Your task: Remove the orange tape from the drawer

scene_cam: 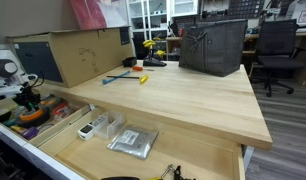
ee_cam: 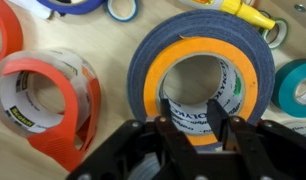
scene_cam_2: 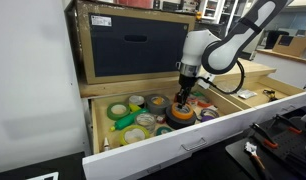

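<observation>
**Seat the fingers on the orange ring, then lift straight up**

The gripper (ee_cam: 193, 125) hangs directly over the bright-orange ring-shaped roll of tape (ee_cam: 198, 48). Its jaws are spread and clamp nothing, and the 2 dark fingers (ee_cam: 165, 128) sit at the near inner edge of the centre hole. The roll lies flat in the shallow light-wood drawer (ee_cam: 111, 55), ringed by a dark blue band. The sound way, I judge, is to put 1 finger in the hole and 1 outside the wall, close firmly, then rise vertically. That should leave the translucent orange-red roll (ee_cam: 43, 100) on one side and the teal roll (ee_cam: 298, 85) on the other undisturbed.

Whether the dark blue band is a separate roll underneath or this roll's own outer layer cannot be told. How deep the fingertips reach is unclear, and the gripper body cuts off the ring's near edge. In an exterior view the gripper (scene_cam_2: 181, 98) hides only part of the tape among green rolls (scene_cam_2: 118, 110). In an exterior view the tape (scene_cam: 33, 116) is only a small orange patch.
</observation>
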